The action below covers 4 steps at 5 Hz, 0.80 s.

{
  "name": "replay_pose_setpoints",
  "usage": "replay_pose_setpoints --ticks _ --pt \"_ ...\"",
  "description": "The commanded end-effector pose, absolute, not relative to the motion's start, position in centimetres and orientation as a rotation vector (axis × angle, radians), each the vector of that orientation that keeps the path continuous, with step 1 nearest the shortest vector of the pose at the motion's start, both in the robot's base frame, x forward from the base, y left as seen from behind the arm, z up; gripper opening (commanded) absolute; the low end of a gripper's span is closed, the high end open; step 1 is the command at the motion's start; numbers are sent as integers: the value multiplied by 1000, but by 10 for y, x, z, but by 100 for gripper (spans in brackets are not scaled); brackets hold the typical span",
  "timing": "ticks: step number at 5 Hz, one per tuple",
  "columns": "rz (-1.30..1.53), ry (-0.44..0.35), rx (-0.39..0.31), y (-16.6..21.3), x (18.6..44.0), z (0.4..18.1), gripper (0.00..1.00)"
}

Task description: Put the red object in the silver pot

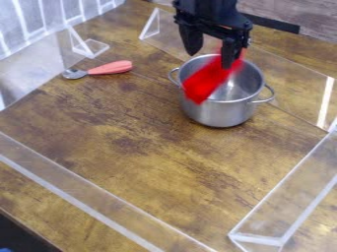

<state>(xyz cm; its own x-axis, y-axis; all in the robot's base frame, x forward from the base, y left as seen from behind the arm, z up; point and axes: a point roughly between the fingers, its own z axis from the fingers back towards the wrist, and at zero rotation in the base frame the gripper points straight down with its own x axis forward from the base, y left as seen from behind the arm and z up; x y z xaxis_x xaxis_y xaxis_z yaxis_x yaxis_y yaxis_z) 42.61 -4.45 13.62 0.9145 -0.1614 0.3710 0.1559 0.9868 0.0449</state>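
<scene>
The silver pot (239,110) stands on the wooden table at the upper middle of the camera view. The red object (206,82) is falling, tilted across the pot's mouth, its lower end over the front-left rim and its upper end pointing up toward the back rim. My gripper (218,54) hangs just above the pot's back edge, open, its black fingers (192,41) spread wide on either side of the block's upper end. Nothing is clamped between them.
A small spoon with a red handle (102,68) lies on the table to the left of the pot. Clear acrylic walls (283,212) border the wooden table, with upright panels at the back left (82,43).
</scene>
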Motion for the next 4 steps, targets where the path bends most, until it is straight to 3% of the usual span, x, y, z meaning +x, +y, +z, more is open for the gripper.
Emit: replay_pose_setpoints --ticks 1,3,4 --pt "-150 -476 14 -38 422 162 100" --pt "-124 -454 13 -28 418 126 100" --pt "-105 -447 18 -18 414 114 0"
